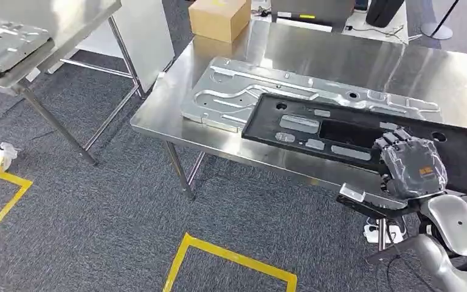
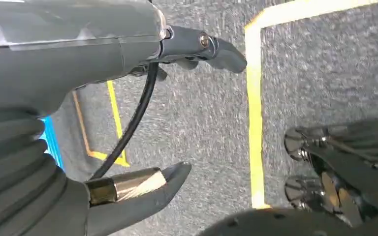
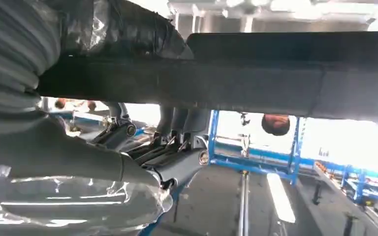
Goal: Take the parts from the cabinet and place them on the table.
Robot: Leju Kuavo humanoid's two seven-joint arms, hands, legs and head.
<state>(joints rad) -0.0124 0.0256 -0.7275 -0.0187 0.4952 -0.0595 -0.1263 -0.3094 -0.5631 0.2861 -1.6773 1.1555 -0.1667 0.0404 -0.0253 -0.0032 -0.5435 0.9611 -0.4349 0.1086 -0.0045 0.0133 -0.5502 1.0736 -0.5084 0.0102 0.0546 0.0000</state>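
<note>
While the right hand [image 1: 412, 165] grips the long black plastic panel [image 1: 365, 137], it lies partly on the steel desk [image 1: 340, 55], over 1 silver pressed-metal sheet [image 1: 231, 91]. Left hand [image 2: 128, 191] hangs empty, fingers apart, above carpet. Right wrist view: fingers [image 3: 177, 167] over the panel's edge. Placing step; next, let go.

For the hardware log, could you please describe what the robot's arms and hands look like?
The right arm is glossy silver; the right hand is dark grey with an orange marking. The left hand has a grey ribbed cover, a thick grey thumb with a brass-coloured band, and a black cable.
</note>
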